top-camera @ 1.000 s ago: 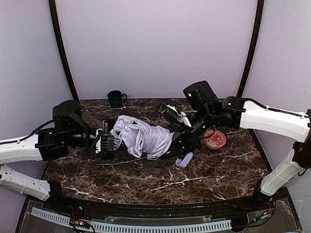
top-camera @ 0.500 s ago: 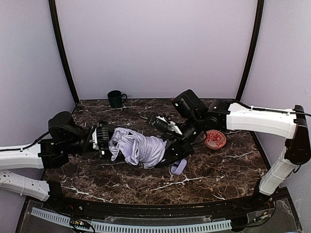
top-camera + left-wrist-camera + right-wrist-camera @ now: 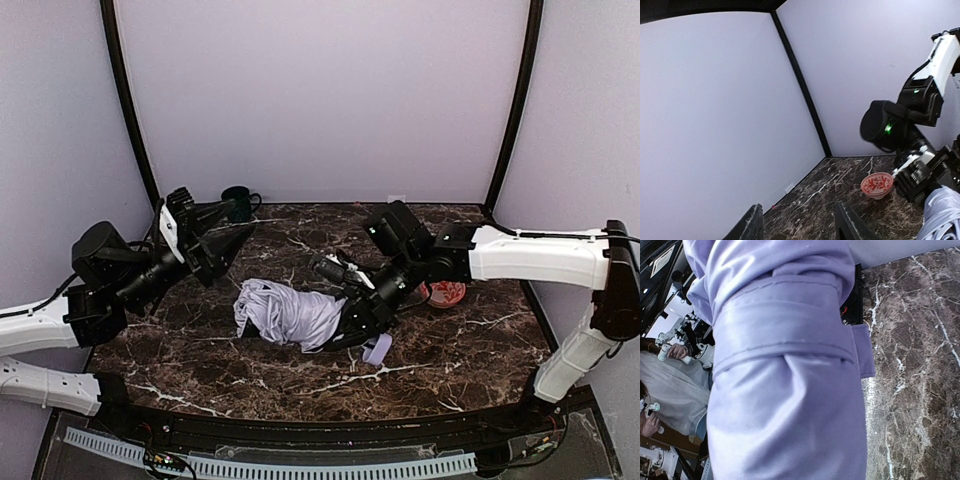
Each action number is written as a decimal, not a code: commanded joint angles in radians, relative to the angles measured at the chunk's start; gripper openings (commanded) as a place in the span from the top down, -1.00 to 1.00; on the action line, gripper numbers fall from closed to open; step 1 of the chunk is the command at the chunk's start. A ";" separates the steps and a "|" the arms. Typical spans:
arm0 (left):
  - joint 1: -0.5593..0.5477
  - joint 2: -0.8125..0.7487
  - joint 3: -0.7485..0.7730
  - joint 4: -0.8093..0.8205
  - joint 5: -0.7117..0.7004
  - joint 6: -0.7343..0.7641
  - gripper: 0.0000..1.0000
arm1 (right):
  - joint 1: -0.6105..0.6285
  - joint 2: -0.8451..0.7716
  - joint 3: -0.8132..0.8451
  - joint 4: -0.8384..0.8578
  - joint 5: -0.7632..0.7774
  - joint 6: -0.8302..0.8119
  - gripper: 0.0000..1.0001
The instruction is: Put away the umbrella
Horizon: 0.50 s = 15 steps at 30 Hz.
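The umbrella (image 3: 290, 313) is held collapsed above the marble table, a bunch of pale lavender fabric with its small lavender handle (image 3: 378, 349) at the right end. My right gripper (image 3: 352, 318) is down at that handle end and grips the bundle. In the right wrist view the fabric and its strap (image 3: 785, 330) fill the frame and hide the fingers. My left gripper (image 3: 238, 222) is open and empty, raised above the table's back left, away from the umbrella. In the left wrist view its fingers (image 3: 753, 226) stand wide apart, and an edge of fabric (image 3: 946, 212) shows at lower right.
A red-patterned bowl (image 3: 446, 293) sits right of the right wrist; it also shows in the left wrist view (image 3: 877, 184). A dark green mug (image 3: 243, 196) stands at the back left, just behind the left fingertips. Walls enclose the table's back and sides.
My left gripper has let go of the umbrella's left end, opened and lifted up and back. The right gripper and umbrella have shifted slightly toward the front.
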<state>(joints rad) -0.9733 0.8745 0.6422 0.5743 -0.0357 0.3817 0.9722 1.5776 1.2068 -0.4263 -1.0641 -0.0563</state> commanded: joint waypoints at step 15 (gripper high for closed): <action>0.062 -0.103 -0.113 -0.255 0.043 -0.707 -0.23 | -0.056 -0.085 0.050 0.292 1.027 0.304 1.00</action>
<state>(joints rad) -0.9138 0.7216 0.5606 0.2955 0.0250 -0.1432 0.9035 1.4609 1.1866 -0.2176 -0.3431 0.2054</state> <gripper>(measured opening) 0.544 0.184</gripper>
